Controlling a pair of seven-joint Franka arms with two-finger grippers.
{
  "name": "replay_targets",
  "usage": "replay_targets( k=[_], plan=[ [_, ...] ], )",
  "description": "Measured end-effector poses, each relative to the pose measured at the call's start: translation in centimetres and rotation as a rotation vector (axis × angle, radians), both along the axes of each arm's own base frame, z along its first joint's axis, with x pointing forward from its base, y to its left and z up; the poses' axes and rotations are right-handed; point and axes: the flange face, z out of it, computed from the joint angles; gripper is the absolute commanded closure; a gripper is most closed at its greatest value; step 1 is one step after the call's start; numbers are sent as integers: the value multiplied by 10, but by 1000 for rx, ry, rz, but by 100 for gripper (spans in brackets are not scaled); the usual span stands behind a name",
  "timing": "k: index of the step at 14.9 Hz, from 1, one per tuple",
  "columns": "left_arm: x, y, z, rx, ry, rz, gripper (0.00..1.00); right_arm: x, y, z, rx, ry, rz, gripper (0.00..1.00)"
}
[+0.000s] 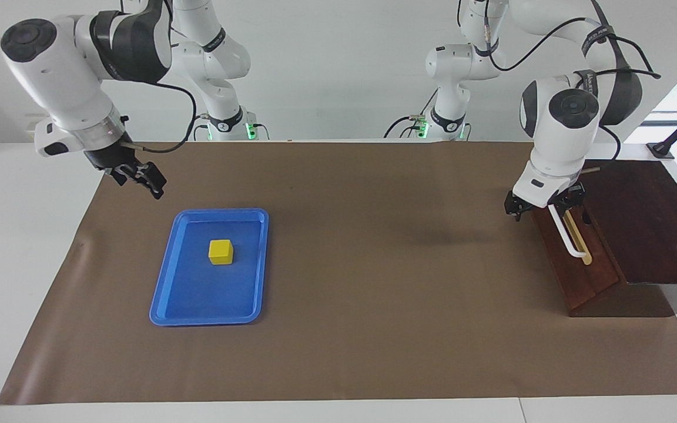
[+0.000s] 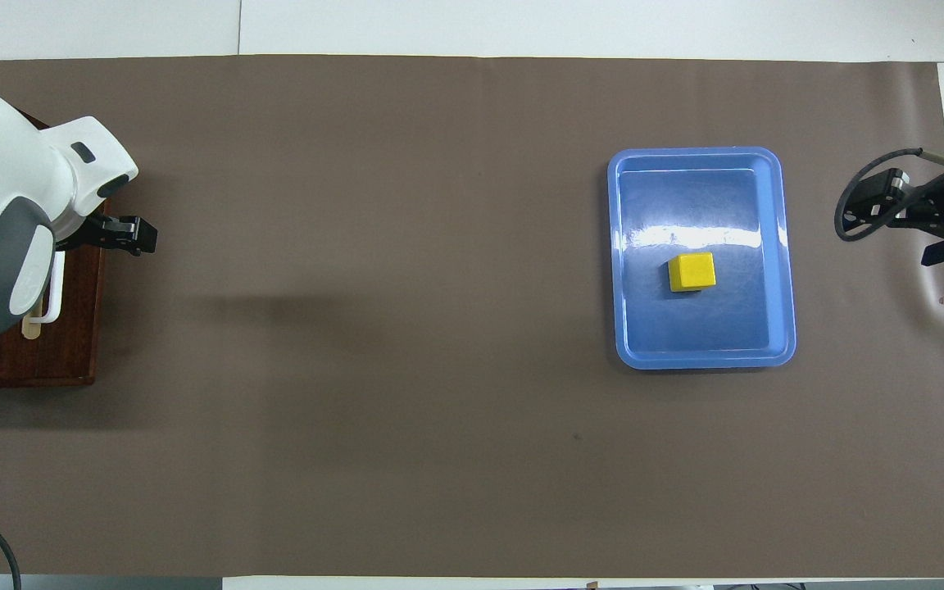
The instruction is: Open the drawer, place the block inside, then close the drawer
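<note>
- Left gripper (image 1: 541,207) is hanging at the drawer (image 1: 573,258) front, by the middle of the handle; fingers spread wide, gripping nothing. Can't tell if one finger is already touching the bar.
- Drawer is sitting shut in its dark box (image 1: 650,217) at the left arm's end of the table.
- Right gripper (image 1: 138,174) is hovering over the brown mat (image 1: 374,264) just beside the blue tray (image 1: 165,294), jaws wide, empty.
- Block (image 1: 220,251) is lying in the tray, toward the right arm's end, well apart from the drawer.
- Risk: if fingers close near the bar's end rather than mid-span, I'm expecting the grip to slide off or the drawer to rack and jam.
- Risk: box looks unanchored; a pull off the slide axis is likely dragging the whole box across the mat.
- Risk: a finger is landing on the drawer face rather than around the bar, pushing instead of hooking.
- Risk: tray looks slick; an off-centre pinch is likely nudging the block or shifting the tray.
</note>
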Motion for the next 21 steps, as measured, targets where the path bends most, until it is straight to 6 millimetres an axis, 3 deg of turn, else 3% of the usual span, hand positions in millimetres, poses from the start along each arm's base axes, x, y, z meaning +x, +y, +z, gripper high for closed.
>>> replay_targets(
  k=[5,10,13,15,18,21],
  plan=[
    [3,24,-26,23,-21,1,0,30,2,-26,111,44,-497,0],
    [-1,42,-52,7,-31,8,0,40,-36,-58,260,165,-912,0],
    [-2,42,-55,2,-38,3,0,42,-47,-84,311,232,-1008,0],
    [-2,41,-59,-2,-46,-5,0,42,-52,-115,327,270,-1041,0],
    [-3,41,-59,-2,-52,-6,0,41,-49,-160,391,309,-1085,0],
    [-3,41,-60,-2,-53,-3,0,35,-46,-193,441,343,-1077,0]
  ],
)
